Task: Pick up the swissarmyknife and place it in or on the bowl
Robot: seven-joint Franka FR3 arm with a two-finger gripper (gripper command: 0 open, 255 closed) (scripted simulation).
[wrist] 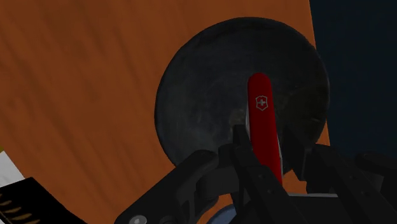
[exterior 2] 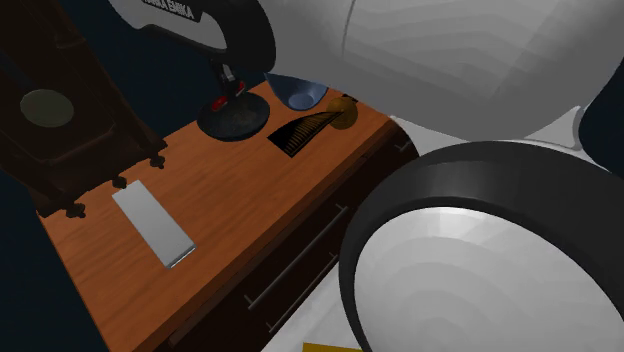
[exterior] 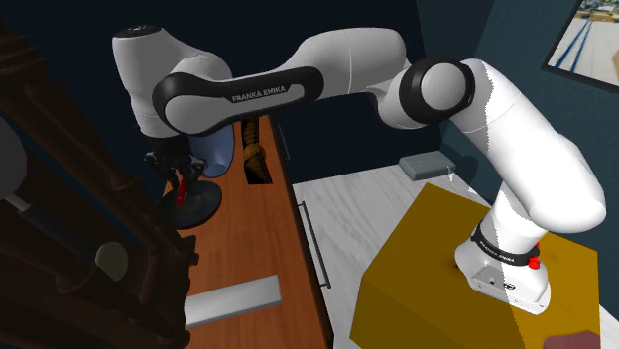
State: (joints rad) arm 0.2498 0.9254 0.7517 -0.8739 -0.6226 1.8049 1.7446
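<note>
- Plainly, the jaws pinch the red swiss army knife by the end nearest the hand, so its emblem end sticks out ahead of them, over the dark bowl.
- Seen from the shoulder view, knife and bowl sit left of centre. The knife is held nearly flat above the bowl; I cannot tell whether they touch.
- Holding it over the bowl's middle, not its rim, should let it land inside rather than on the wooden surface.
- Judged so, only the release remains.

Orange-brown wooden cabinet top — dark teal wall, pale floor, one bright window
</note>
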